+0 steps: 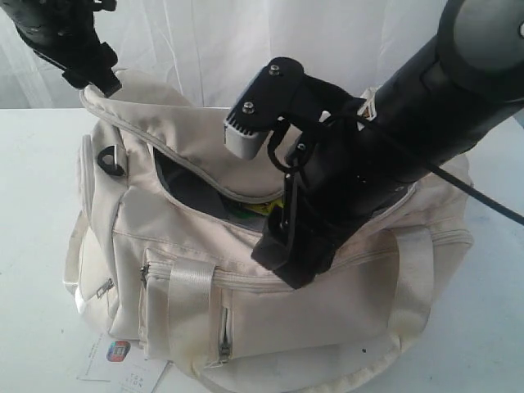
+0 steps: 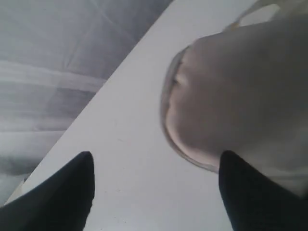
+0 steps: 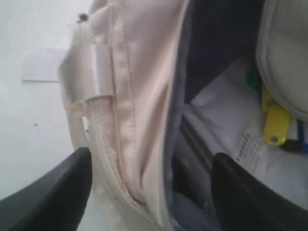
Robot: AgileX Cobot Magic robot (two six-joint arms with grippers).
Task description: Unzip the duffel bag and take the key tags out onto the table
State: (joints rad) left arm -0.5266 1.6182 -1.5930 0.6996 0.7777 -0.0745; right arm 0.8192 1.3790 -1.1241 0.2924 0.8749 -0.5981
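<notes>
On table [image 1: 33, 164]: duffel bag [image 1: 246, 319] (plus label [image 1: 115, 360]).

- left arm [image 1: 57, 29]: only its end in exterior view, above duffel bag [image 1: 327, 303] rear left corner
- left gripper [image 2: 156, 154]: fingers spread wide, nothing between
- right arm [image 1: 426, 106]: slants down across bag's right end, wrist over bag's mouth
- right gripper [image 3: 151, 155]: fingers wide apart, one outside bag's front opening edge, other over bag's inside, nothing clamped

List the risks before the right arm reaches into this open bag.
1. The yellow plastic key tag lies half under the flap of the cream fabric duffel bag, so the right jaws may pinch fabric or dark lining instead.
2. A white printed sheet beside it could be grabbed by mistake.
</notes>
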